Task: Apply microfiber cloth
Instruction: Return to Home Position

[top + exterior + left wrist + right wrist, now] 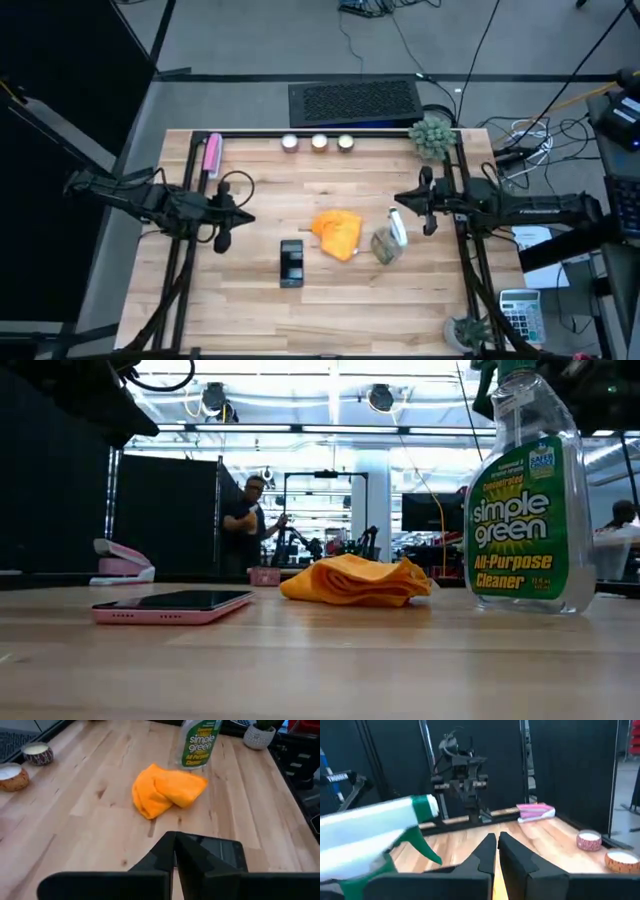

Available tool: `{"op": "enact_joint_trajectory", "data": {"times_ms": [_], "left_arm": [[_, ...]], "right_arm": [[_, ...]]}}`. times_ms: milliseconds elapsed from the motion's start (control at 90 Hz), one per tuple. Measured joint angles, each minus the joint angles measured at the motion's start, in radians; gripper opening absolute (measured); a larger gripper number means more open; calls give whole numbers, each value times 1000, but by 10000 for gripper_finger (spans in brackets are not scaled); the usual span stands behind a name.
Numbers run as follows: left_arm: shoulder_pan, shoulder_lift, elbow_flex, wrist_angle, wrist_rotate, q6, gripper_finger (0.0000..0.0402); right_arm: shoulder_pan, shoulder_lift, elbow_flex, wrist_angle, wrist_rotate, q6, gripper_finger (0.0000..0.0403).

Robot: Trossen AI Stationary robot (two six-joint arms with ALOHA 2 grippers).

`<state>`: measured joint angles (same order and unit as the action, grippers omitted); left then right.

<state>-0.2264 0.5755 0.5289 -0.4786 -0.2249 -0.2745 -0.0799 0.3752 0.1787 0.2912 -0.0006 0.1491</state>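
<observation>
Spray bottle (525, 510) beside crumpled microfiber cloth (355, 580)

The microfiber cloth (355, 580) is coloured bright orange; the phone (172, 605) is edged in pink (screen black); the spray bottle (520, 510) is labelled green; the desk (320, 670) is grained in pale wood.

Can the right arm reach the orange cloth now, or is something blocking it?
Probably, but not straight on: the spray bottle stands between the right gripper and the microfiber cloth. From above the way looks free. The left gripper waits at the table's left.
</observation>
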Motion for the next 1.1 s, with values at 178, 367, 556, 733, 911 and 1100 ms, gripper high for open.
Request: {"op": "enact_joint_trajectory", "data": {"times_ms": [178, 367, 556, 733, 911, 1100], "left_arm": [[0, 0, 0, 0, -20, 1, 0], [0, 0, 0, 3, -23, 19, 0], [0, -1, 0, 40, -9, 27, 0], [0, -31, -56, 150, 23, 66, 0], [0, -109, -122, 189, 45, 51, 0], [0, -188, -149, 208, 69, 49, 0]], "right_arm": [[0, -58, -47, -3, 3, -7, 6], [0, -107, -119, 20, 57, -3, 6], [0, -151, -167, -13, 136, 15, 6], [0, -182, -165, -73, 134, 4, 6], [0, -274, -165, -188, 133, 33, 6], [0, -375, -164, -267, 85, 42, 6]]}}
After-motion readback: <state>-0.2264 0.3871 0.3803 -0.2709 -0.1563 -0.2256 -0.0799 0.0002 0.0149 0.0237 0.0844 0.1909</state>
